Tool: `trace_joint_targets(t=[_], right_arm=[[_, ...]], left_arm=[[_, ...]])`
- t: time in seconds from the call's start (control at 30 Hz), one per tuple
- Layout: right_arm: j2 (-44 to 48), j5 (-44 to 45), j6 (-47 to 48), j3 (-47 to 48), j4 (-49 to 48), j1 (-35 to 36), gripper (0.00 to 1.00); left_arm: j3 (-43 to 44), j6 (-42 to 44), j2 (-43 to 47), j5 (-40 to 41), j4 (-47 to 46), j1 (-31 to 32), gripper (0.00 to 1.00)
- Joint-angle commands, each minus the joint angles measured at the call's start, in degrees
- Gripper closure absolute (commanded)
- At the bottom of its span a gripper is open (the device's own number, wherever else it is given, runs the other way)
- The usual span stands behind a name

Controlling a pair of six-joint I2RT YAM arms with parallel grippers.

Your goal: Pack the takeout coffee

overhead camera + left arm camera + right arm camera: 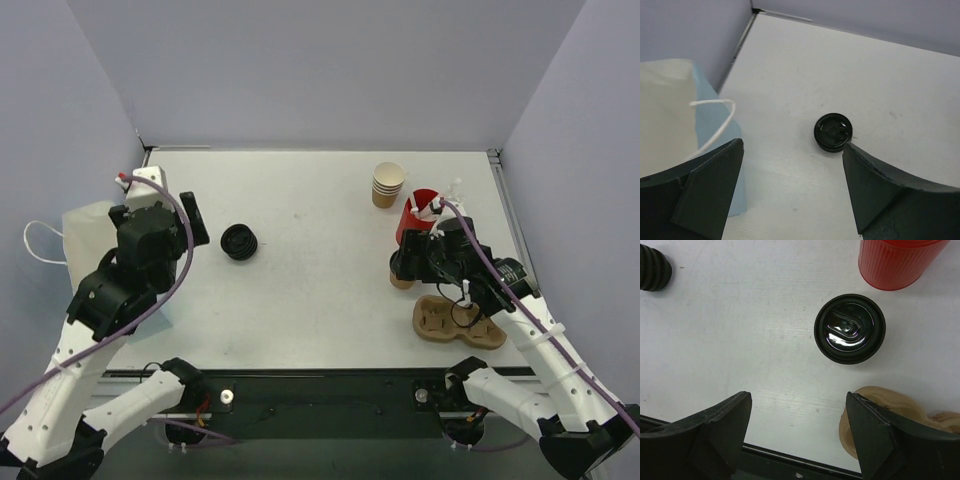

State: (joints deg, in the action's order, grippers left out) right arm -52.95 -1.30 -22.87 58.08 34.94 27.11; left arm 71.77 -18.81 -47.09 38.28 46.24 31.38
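The takeout coffee (pixel 850 328) stands on the surface (pixel 740 340) just beside the red cup (pixel 897 262). The right gripper (pixel 797 401), hovering by it, and the left gripper (pixel 792 147) are both spread wide and empty. The fingers (pixel 715 432) should be lowered astride the cup below its lid, clear of the red cup.

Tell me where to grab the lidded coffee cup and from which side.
Probably from above with the right gripper, closing on the coffee cup's round sides just under its black lid. It stands upright; the red cup and pulp carrier crowd two sides, so pinch across the free ones.
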Motion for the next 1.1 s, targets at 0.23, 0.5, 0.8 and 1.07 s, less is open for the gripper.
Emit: trace_joint_targets(t=[0.23, 0.5, 0.8, 1.07], right_arm=[[1.62, -4.06, 1.51, -3.15, 1.1, 1.01, 0.23], [1.62, -5.9, 1.78, -3.94, -0.13, 1.19, 0.23], [1.36, -6.87, 1.78, -3.59, -0.66, 1.28, 0.23], [1.09, -7.14, 0.9, -3.51, -1.19, 1.8, 0.23]], left_arm=[[11.73, 5.79, -10.12, 15.43, 6.06, -14.75, 0.2], [5.49, 5.19, -9.68, 4.79, 2.72, -24.33, 0.2], [0.92, 2.37, -10.39, 0.21, 2.89, -28.12, 0.27], [-0.49, 3.43, -6.78, 0.02, 0.61, -28.39, 0.24]])
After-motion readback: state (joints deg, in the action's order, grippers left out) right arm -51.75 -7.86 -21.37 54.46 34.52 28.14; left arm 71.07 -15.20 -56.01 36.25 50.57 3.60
